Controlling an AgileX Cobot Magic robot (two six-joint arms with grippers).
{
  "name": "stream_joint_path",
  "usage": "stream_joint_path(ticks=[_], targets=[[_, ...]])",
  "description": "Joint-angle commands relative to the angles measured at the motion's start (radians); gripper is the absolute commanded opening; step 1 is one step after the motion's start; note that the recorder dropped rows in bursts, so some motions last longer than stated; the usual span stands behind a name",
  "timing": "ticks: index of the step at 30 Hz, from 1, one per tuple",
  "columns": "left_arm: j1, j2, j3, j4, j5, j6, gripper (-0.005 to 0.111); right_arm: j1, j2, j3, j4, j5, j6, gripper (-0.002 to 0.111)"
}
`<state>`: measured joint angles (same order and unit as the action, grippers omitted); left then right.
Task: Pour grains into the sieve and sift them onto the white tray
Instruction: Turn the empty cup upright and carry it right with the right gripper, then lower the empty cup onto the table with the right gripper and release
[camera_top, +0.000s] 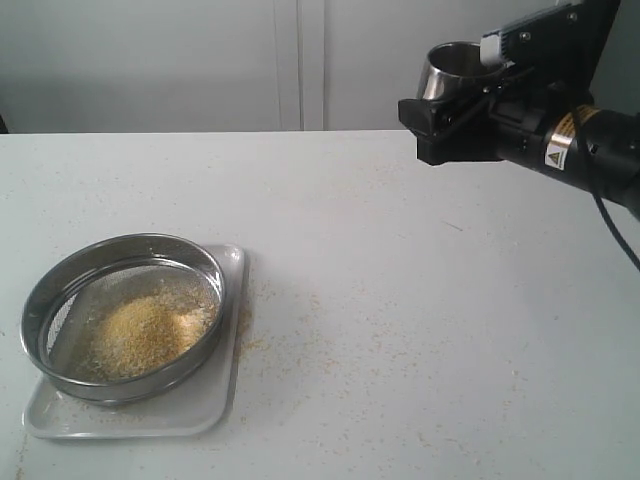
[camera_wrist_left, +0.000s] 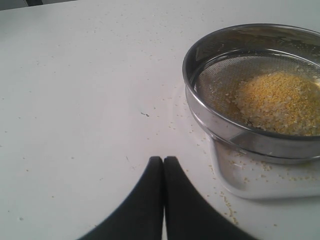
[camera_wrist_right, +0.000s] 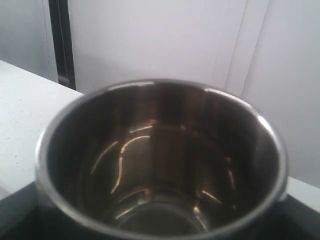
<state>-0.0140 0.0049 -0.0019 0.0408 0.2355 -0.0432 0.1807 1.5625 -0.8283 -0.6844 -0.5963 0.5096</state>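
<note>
The sieve sits on the white tray at the front left of the table. A yellow and pale heap of grains lies on its mesh. High at the back right, my right gripper is shut on a small steel cup, held upright well above the table. The right wrist view looks into the cup, and it is empty. My left gripper is shut with nothing in it, just short of the sieve, its grains and the tray. It is outside the exterior view.
Loose grains are scattered over the white table, thickest beside the tray's right rim. A pale wall runs behind the table's far edge.
</note>
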Motion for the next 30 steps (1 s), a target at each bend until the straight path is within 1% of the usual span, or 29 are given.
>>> stream_joint_path(ticks=[1, 5, 9, 11, 14, 17, 19, 25, 30], targets=[[0.002, -0.005, 0.002, -0.008, -0.002, -0.004, 0.0, -0.009, 0.079, 0.003, 0.067, -0.044, -0.019, 0.0], [0.002, -0.005, 0.002, -0.008, -0.002, -0.004, 0.0, -0.009, 0.164, -0.01, 0.149, -0.057, -0.033, 0.0], [0.002, -0.005, 0.002, -0.008, -0.002, -0.004, 0.0, -0.009, 0.236, -0.026, 0.198, -0.081, -0.161, 0.0], [0.002, -0.005, 0.002, -0.008, -0.002, -0.004, 0.0, -0.009, 0.269, -0.031, 0.204, -0.134, -0.201, 0.0], [0.002, -0.005, 0.002, -0.008, -0.002, -0.004, 0.0, -0.009, 0.311, -0.045, 0.248, -0.154, -0.221, 0.0], [0.002, -0.005, 0.002, -0.008, -0.002, -0.004, 0.0, -0.009, 0.351, -0.063, 0.252, -0.154, -0.223, 0.0], [0.002, -0.005, 0.002, -0.008, -0.002, -0.004, 0.0, -0.009, 0.377, -0.068, 0.254, -0.154, -0.259, 0.0], [0.002, -0.005, 0.002, -0.008, -0.002, -0.004, 0.0, -0.009, 0.448, -0.07, 0.254, -0.243, -0.358, 0.0], [0.002, -0.005, 0.002, -0.008, -0.002, -0.004, 0.0, -0.009, 0.498, -0.08, 0.259, -0.251, -0.357, 0.0]])
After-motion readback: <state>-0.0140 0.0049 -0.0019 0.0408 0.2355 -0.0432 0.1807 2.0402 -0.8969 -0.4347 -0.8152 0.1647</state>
